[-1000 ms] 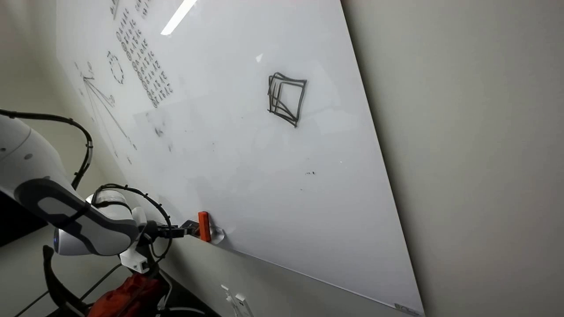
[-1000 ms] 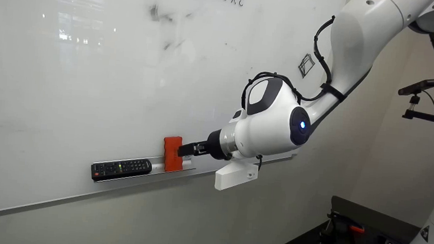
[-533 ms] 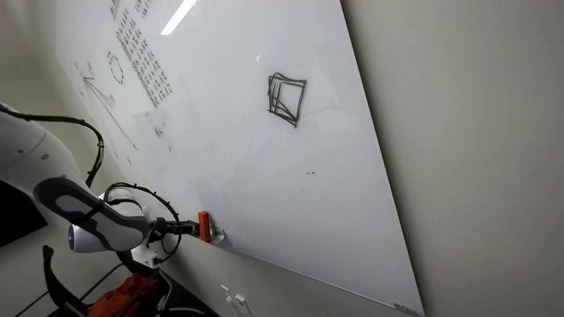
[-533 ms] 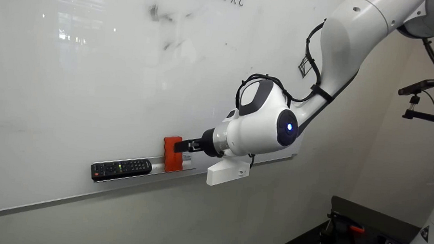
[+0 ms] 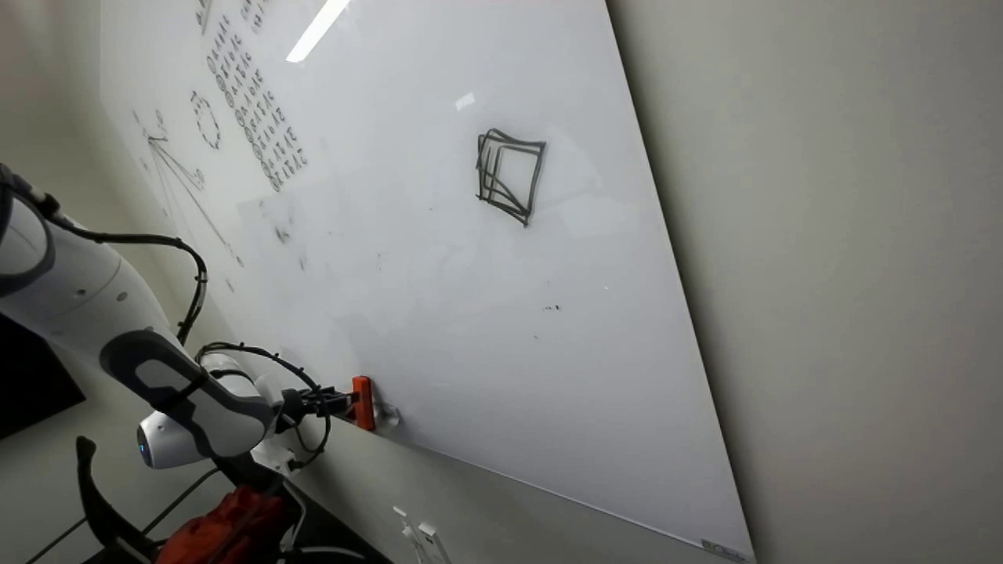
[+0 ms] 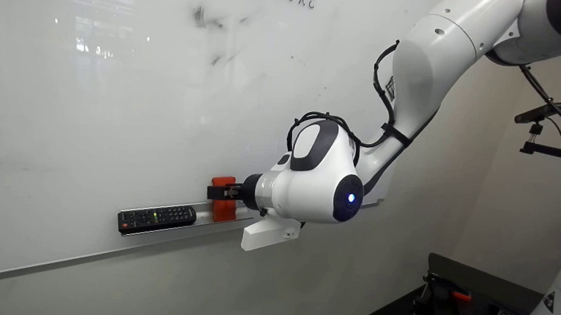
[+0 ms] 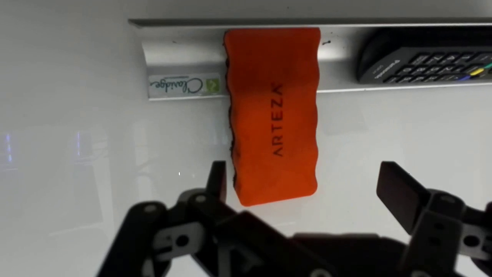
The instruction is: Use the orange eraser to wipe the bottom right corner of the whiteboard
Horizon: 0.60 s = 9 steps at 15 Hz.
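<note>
- Your whiteboard (image 5: 470, 352): smooth, glossy, gives you sharp reflections.
- Orange eraser (image 7: 276, 115): matt face, smooth to your eye; material unclear.
- Tray (image 7: 184, 50): bare metal look, satin sheen.
- Remote (image 6: 157, 219): plastic-looking.
- Your arm (image 6: 422, 73): smooth shell, plastic-looking, light sheen.
- Your gripper (image 7: 301, 177): mostly matt; metal or plastic unclear.
- Wall (image 5: 846, 235): smooth, matt.
- Red bundle (image 5: 223, 525): creased, matt, looks like cloth.

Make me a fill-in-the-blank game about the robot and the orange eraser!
The orange eraser has the word ____ printed on it.
The remote on the tray is mostly ____ in color.
The gripper is the opposite of shut: ____.
The sticker on the tray says ____.

Missing words: ARTEZA; black; open; Claridge.
</note>
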Tool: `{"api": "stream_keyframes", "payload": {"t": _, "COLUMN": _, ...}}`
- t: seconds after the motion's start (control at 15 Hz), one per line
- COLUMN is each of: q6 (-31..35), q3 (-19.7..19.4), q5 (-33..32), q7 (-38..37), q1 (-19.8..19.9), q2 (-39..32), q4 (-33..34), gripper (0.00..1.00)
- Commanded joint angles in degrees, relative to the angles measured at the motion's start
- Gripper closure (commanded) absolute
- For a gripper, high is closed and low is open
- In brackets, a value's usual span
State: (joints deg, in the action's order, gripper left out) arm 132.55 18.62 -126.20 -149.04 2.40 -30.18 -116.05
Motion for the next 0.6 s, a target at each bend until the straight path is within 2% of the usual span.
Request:
{"api": "stream_keyframes", "payload": {"t": 0.0, "q6": -0.33, "q3": 0.2, "q5": 0.0, "q7": 0.0, "q1": 0.02, "q2": -0.4, "q4": 0.08, "gripper": 0.0}}
{"api": "stream_keyframes", "payload": {"t": 0.2, "q6": -0.42, "q3": 0.23, "q5": -0.04, "q7": 0.0, "q1": 0.2, "q2": -0.69, "q4": 0.24, "gripper": 0.0}}
{"api": "stream_keyframes", "payload": {"t": 0.27, "q6": 0.65, "q3": -2.35, "q5": 0.73, "q7": 0.07, "q1": -2.05, "q2": -0.6, "q4": 0.85, "gripper": 0.0}}
{"api": "stream_keyframes", "payload": {"t": 0.53, "q6": 0.99, "q3": -4.01, "q5": 0.76, "q7": 0.79, "q1": -3.09, "q2": -1.96, "q4": 1.78, "gripper": 0.0}}
